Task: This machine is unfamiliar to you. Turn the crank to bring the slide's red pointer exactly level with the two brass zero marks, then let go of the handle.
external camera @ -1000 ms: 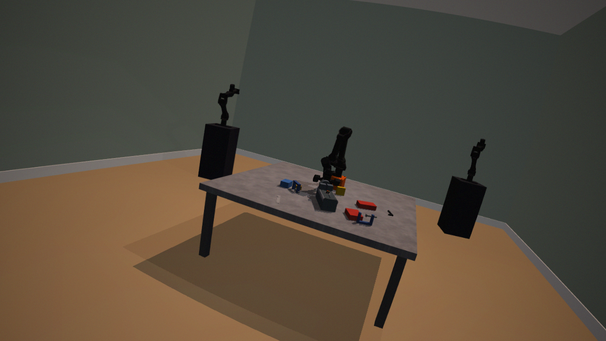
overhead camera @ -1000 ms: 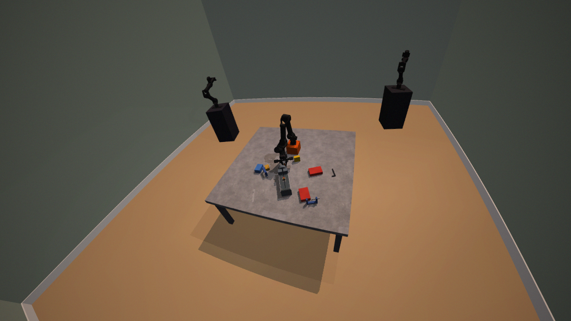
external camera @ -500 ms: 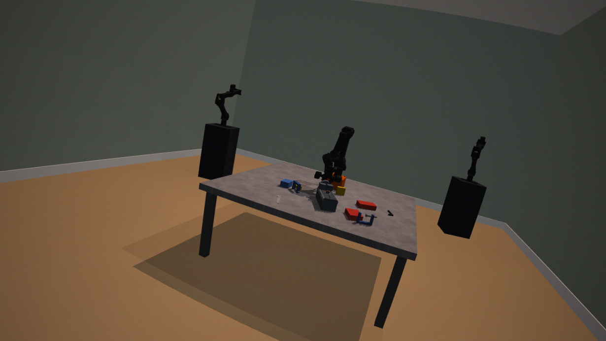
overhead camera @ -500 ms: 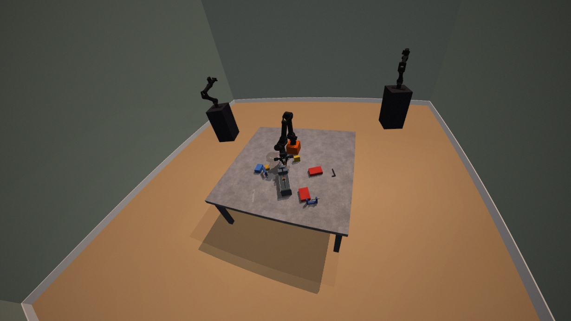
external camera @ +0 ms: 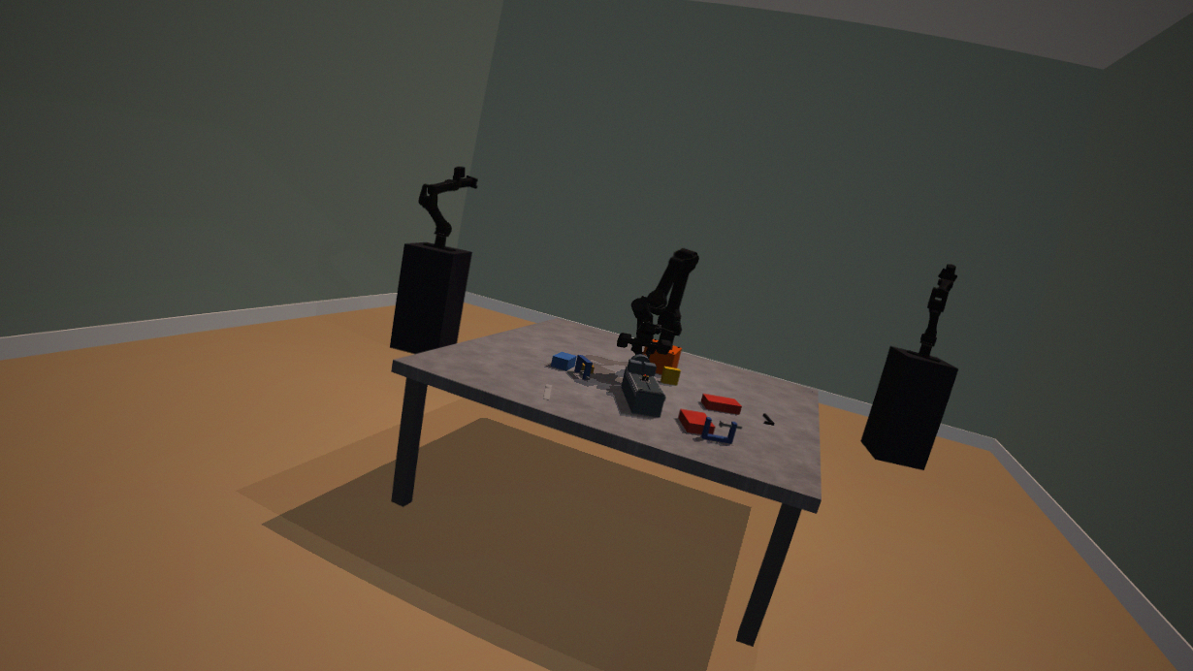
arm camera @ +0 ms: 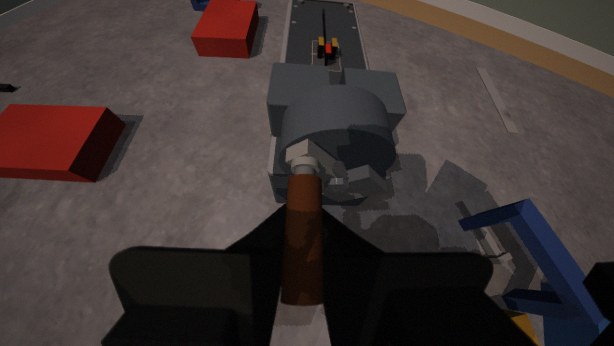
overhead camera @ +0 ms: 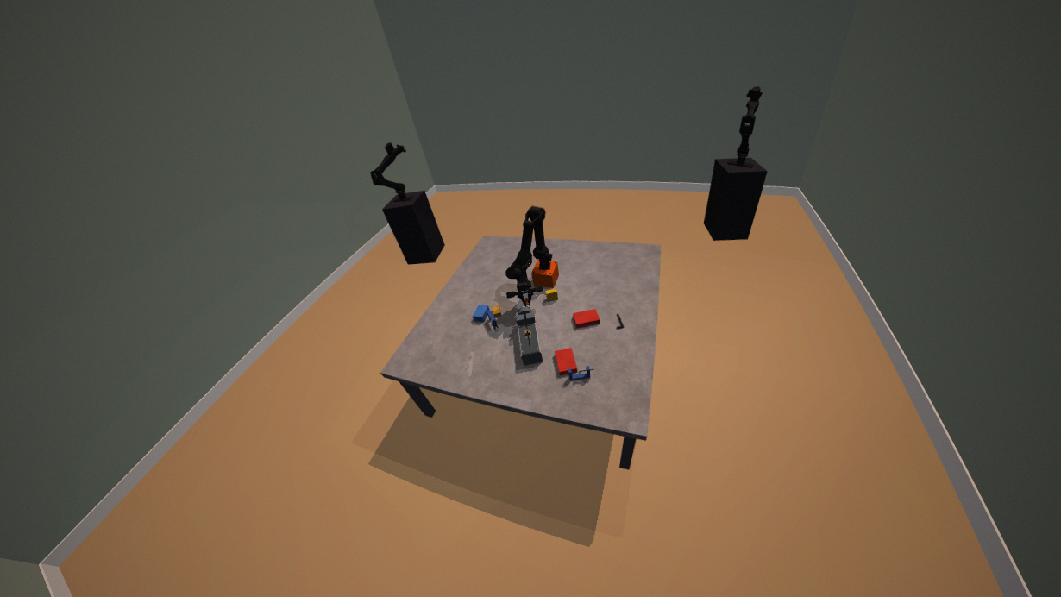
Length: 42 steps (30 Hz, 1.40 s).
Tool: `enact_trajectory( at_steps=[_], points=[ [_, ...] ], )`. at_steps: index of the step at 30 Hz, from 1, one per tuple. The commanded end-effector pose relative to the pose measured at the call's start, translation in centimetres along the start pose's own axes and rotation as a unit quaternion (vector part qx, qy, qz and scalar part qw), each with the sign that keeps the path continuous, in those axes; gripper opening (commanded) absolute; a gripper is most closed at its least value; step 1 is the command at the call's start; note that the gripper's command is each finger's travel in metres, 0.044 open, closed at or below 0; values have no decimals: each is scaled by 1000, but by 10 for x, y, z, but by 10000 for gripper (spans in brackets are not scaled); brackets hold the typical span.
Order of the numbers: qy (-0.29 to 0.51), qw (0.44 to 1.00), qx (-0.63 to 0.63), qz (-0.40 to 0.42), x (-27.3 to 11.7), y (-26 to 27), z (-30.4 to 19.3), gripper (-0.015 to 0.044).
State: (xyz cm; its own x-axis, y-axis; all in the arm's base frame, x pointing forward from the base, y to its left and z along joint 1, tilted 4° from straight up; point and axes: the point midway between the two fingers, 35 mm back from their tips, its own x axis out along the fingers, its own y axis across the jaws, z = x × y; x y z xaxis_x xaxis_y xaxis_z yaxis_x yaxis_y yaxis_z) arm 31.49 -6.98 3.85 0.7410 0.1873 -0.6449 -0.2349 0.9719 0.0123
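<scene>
The grey machine [overhead camera: 530, 348] [external camera: 643, 403] [arm camera: 337, 107] stands on the table, its slide track pointing away from the arm. My gripper [arm camera: 300, 211] [overhead camera: 525, 301] is shut on the crank's brown handle [arm camera: 302, 250]. The crank arm [arm camera: 325, 157] crosses the face of the round housing, with the handle at its left end in the wrist view. The red pointer [arm camera: 328, 48] shows small between the left brass mark [arm camera: 321, 40] and the right brass mark [arm camera: 334, 41]. It appears slightly on the crank's side of them. Exact level is hard to judge.
Two red blocks [overhead camera: 586, 317] [overhead camera: 565, 361] lie right of the machine in the top view. A blue clamp [arm camera: 550, 245] [overhead camera: 492, 320] and blue block [overhead camera: 480, 312] are left of it. A yellow block [overhead camera: 551, 295] is near the orange base [overhead camera: 545, 274]. Another blue clamp [external camera: 719, 437] lies near the front.
</scene>
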Motion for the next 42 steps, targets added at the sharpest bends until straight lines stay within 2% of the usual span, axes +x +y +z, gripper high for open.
enact_trajectory(
  at_steps=[1,42],
  points=[
    [-6,1000,-3,-7,-5,-7,4,0],
    [-6,1000,-3,-7,-7,-19,6,0]
  ],
)
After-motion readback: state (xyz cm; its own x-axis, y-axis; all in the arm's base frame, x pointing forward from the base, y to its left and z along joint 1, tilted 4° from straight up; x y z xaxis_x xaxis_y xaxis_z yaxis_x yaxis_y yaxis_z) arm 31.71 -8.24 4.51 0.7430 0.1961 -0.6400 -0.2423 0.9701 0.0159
